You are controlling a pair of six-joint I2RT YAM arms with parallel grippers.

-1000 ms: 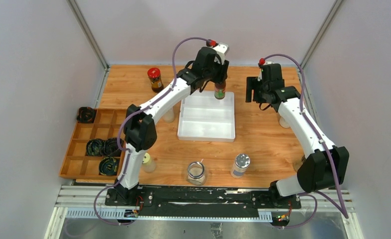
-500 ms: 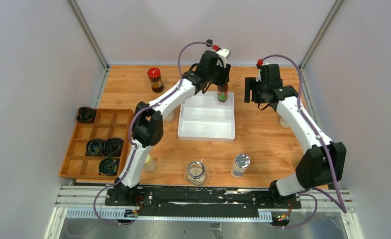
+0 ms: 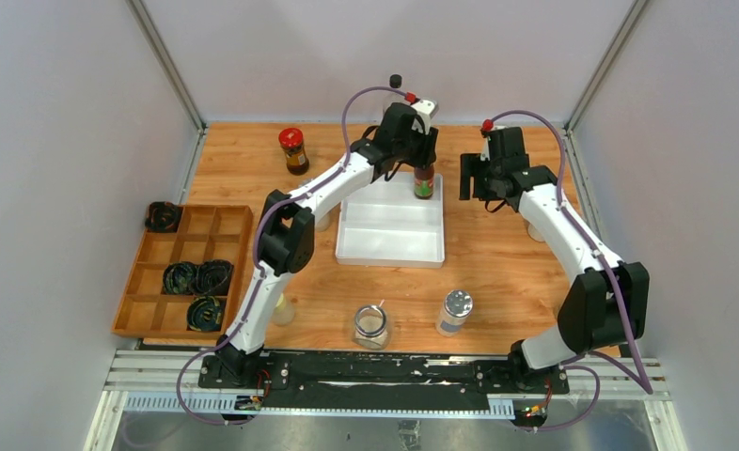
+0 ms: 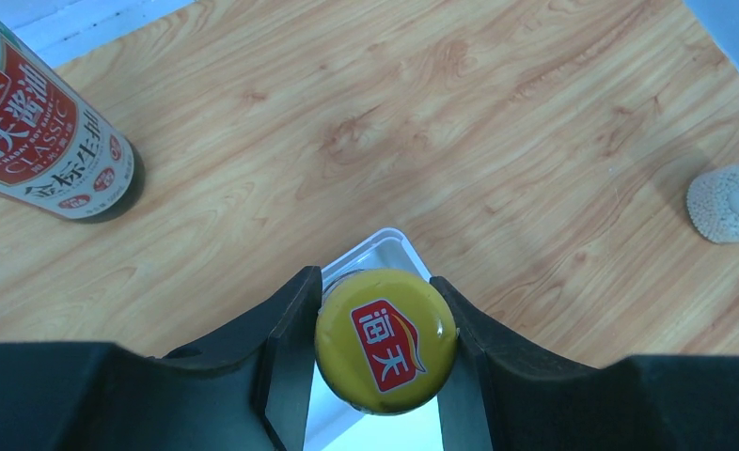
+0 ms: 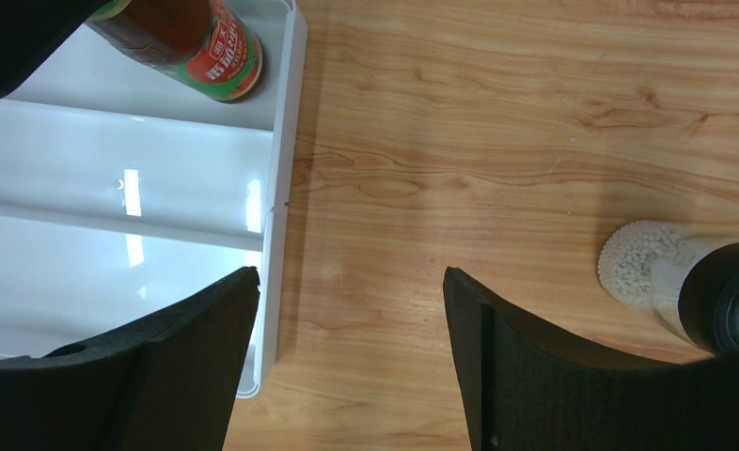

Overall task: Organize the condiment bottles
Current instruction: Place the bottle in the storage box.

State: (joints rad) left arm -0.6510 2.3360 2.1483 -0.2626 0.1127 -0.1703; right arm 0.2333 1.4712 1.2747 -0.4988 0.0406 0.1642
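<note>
My left gripper [image 3: 423,171] is shut on a yellow-capped jar [image 4: 385,340] with a red and green label [image 3: 425,187], holding it upright in the far right corner of the white tray [image 3: 389,240]; I cannot tell whether it rests on the tray. The jar also shows in the right wrist view [image 5: 201,42]. My right gripper [image 3: 467,178] is open and empty over bare wood right of the tray [image 5: 352,362]. A tall bottle with a red label [image 4: 46,141] stands behind the tray.
A red-capped jar [image 3: 293,150] stands far left. A clear jar [image 3: 370,326], a silver-capped bottle [image 3: 456,311] and a yellow-capped jar [image 3: 278,307] stand near the front. A black-capped bottle of white beads [image 5: 685,282] is right. A wooden organizer [image 3: 182,272] holds coiled cables.
My left gripper has lowered the jar at the tray's far right corner. My right gripper has shifted slightly down.
</note>
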